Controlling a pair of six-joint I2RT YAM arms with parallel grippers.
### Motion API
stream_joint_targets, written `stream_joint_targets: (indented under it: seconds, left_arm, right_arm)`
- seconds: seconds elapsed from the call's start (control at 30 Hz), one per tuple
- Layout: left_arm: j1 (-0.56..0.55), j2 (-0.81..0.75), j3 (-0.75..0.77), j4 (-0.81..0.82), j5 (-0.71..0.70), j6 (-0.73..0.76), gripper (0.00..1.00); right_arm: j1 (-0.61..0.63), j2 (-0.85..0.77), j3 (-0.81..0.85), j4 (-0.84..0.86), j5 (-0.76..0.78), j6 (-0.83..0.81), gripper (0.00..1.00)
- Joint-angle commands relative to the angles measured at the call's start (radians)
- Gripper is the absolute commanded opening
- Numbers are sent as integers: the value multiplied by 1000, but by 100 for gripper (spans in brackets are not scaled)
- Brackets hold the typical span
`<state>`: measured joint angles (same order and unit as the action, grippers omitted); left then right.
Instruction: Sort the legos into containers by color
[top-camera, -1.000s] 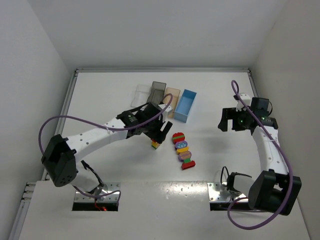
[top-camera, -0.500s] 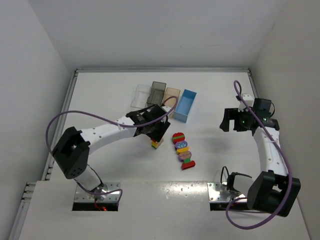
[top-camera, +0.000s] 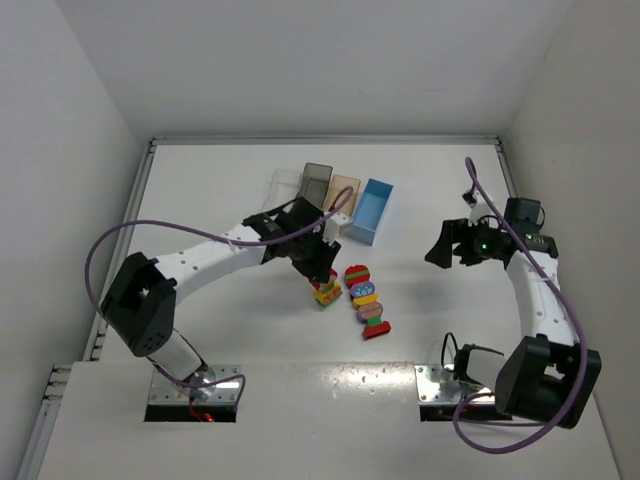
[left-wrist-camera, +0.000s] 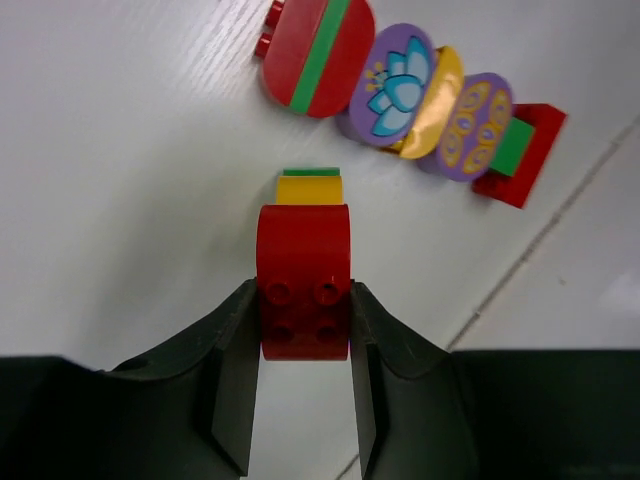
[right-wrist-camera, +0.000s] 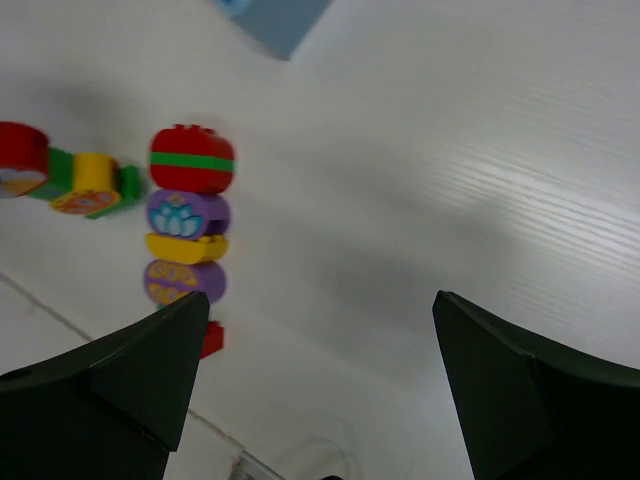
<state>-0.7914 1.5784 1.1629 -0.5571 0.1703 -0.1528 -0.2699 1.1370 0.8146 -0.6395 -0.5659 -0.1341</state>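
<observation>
My left gripper (left-wrist-camera: 303, 320) is shut on the red brick (left-wrist-camera: 303, 280) of a small lego cluster (top-camera: 325, 292), which has a yellow brick (left-wrist-camera: 309, 188) and a green one beyond it. Right of it lies a long stack of legos (top-camera: 366, 300), red, green, purple and yellow (left-wrist-camera: 410, 95), also in the right wrist view (right-wrist-camera: 188, 225). Four containers stand in a row behind: clear (top-camera: 283, 190), dark grey (top-camera: 314, 184), tan (top-camera: 343, 192) and light blue (top-camera: 367, 212). My right gripper (top-camera: 447, 247) hangs open above bare table (right-wrist-camera: 320, 300), well right of the stack.
The table's raised rim (top-camera: 320, 140) runs along the back and both sides. White walls close in beyond it. A seam in the table top (left-wrist-camera: 540, 240) passes just past the long stack's near end. The left arm's purple cable (top-camera: 110, 245) loops out to the left.
My left gripper has shut on the small cluster's red brick, and the cluster has shifted slightly right. My right gripper has edged left toward the table's middle.
</observation>
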Motion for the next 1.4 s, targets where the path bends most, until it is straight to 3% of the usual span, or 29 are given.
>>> stream_joint_targets:
  seconds: [0.0, 0.03, 0.07, 0.17, 0.33, 0.5, 0.73, 1.37]
  left_arm:
    - [112, -81, 35, 11, 404, 88, 0]
    - [160, -81, 59, 0, 488, 125, 0]
    - [185, -69, 75, -15, 670, 148, 0]
    - [251, -20, 141, -53, 853, 159, 0]
    - [320, 17, 207, -53, 997, 135, 0]
    - [330, 17, 186, 75, 1126, 18, 0]
    - [348, 37, 139, 284, 1196, -162, 0]
    - [357, 55, 121, 303, 1178, -171, 0]
  right_arm:
    - [12, 36, 40, -74, -357, -105, 94]
    - [21, 52, 40, -74, -406, -105, 94]
    - [30, 69, 52, -74, -501, -105, 94]
    - [40, 127, 80, -83, -629, -105, 94]
    - [124, 201, 133, -72, -747, -105, 88]
    - [239, 234, 167, -3, -785, -64, 83]
    - [348, 263, 202, -5, -795, -65, 73]
    - [495, 300, 264, 72, -813, 27, 78]
